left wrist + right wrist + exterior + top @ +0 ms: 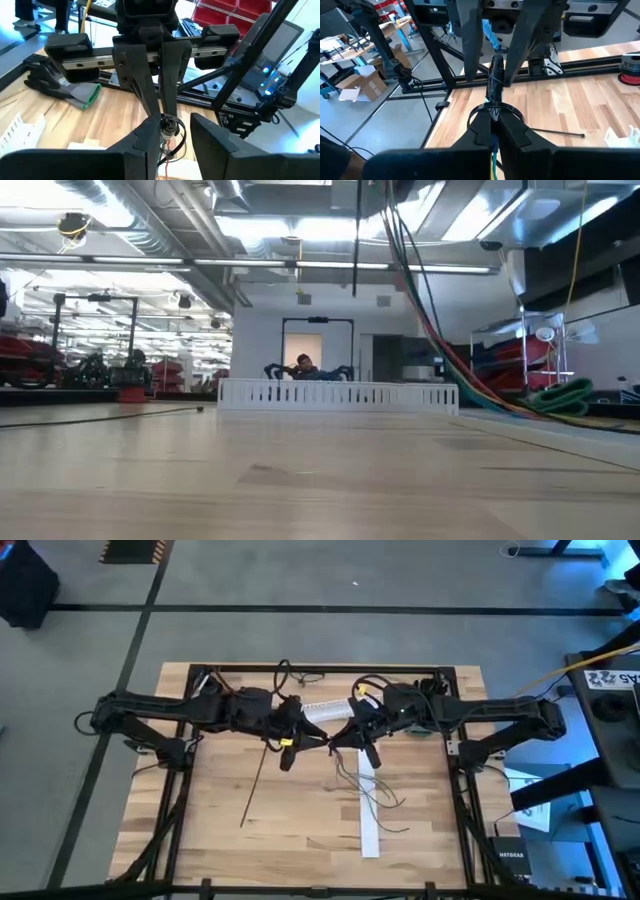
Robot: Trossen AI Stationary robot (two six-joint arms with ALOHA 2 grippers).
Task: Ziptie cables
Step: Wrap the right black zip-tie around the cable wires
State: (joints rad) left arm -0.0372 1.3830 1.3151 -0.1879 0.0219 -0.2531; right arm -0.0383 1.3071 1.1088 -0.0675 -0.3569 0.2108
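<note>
I am watching both arms meeting over the middle of the wooden table [220, 830], toward its far half. Closest to my right wrist camera, the right gripper [494, 116] is pinching its two fingers nearly together on the cables [495, 82], which are gathered here into a dark upright bundle with a thin black loop [496, 109] circling it just above the fingertips. Directly opposite, the left gripper [169, 131] is facing the right one across that same bundle; its own fingers are standing apart, a narrow gap between them, with the knot of wire sitting in that gap, and I cannot tell whether either pad is touching it. From overhead, the loose ends of the cables [370, 790] are trailing down from the grippers and curling over a white strip [368, 810] lying on the table. A straight thin black strip [254, 788] is lying well apart on the left arm's side. Farther back, a white perforated rail [338, 395] is standing just behind the grippers, and a grey glove with a green cuff [70, 90] is lying on the wood beside the frame.
</note>
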